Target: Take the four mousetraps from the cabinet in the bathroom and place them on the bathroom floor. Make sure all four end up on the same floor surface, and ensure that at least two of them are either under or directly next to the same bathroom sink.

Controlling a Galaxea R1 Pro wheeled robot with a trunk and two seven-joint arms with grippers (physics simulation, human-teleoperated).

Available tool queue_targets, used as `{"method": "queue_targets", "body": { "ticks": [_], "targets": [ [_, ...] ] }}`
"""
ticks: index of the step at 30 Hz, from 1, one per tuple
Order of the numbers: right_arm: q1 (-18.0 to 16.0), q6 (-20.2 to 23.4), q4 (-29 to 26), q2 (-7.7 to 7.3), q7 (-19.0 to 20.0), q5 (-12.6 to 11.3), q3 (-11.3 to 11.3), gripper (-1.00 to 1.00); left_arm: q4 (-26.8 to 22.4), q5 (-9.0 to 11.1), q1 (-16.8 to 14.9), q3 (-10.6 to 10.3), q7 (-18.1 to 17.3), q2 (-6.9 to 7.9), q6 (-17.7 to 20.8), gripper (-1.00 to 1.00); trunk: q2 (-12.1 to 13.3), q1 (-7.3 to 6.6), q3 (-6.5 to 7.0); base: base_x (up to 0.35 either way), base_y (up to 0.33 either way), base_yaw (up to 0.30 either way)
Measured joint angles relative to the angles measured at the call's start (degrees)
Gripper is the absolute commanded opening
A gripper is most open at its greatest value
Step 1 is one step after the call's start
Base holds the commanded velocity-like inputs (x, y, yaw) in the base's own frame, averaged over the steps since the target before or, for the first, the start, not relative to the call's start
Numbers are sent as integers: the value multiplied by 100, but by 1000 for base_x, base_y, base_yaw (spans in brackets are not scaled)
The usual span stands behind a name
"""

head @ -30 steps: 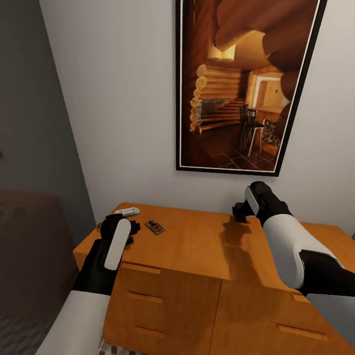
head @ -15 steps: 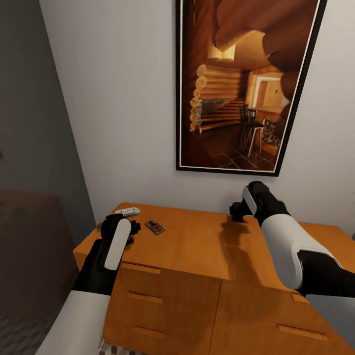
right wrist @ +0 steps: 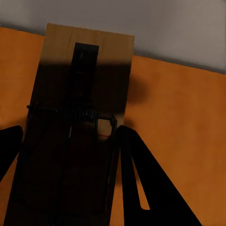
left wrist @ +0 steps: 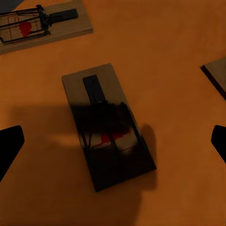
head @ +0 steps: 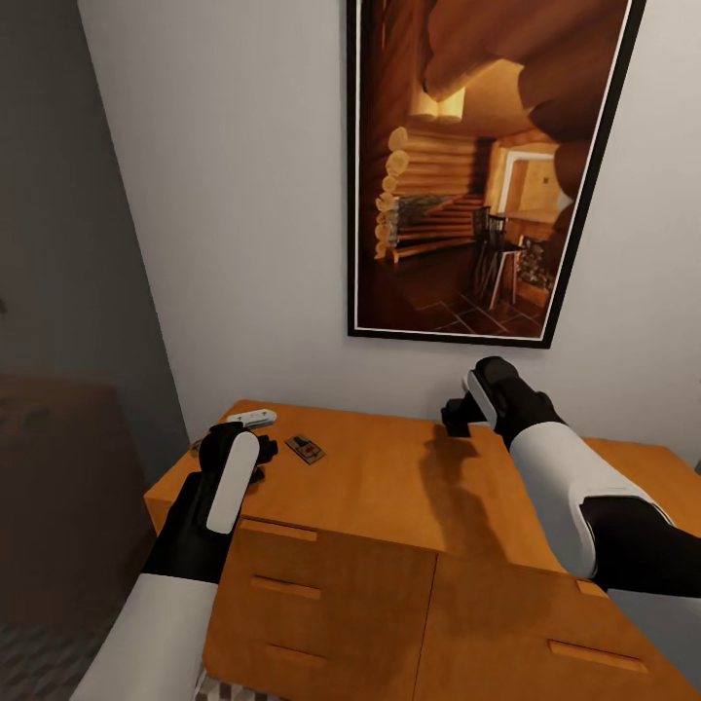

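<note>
The orange-brown cabinet [head: 389, 487] stands against the wall, its drawers shut. One mousetrap [head: 306, 448] lies on its top near the left end. My left gripper [head: 261, 461] hovers open just left of that trap. In the left wrist view a mousetrap [left wrist: 106, 125] lies flat between the spread fingers [left wrist: 9, 150], another mousetrap [left wrist: 42, 23] lies beyond it, and the corner of a third [left wrist: 216, 77] shows at the edge. My right gripper [head: 456, 419] hangs above the cabinet's back edge, shut on a mousetrap [right wrist: 80, 94] held off the surface.
A small white object [head: 251, 419] lies at the cabinet's back left corner. A large framed picture [head: 487, 166] hangs on the wall behind. A dark grey wall [head: 58, 243] stands to the left, with patterned floor [head: 39, 662] below it.
My right gripper has drifted left along the cabinet's back edge, with its shadow following. The left arm and the traps on the cabinet have not moved.
</note>
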Motion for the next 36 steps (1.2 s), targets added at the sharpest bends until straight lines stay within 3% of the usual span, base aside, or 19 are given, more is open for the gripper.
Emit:
{"method": "queue_targets", "body": {
  "ticks": [28,36],
  "targets": [
    [0,0,0,-20,39,5,22,-100,9,-9,2,-9,240,0,-13,100,0,0,0,1,0,0],
    [0,0,0,-21,38,5,17,-100,9,-10,0,-9,240,0,-16,100,0,-1,0,122,0,0]
  ]
}}
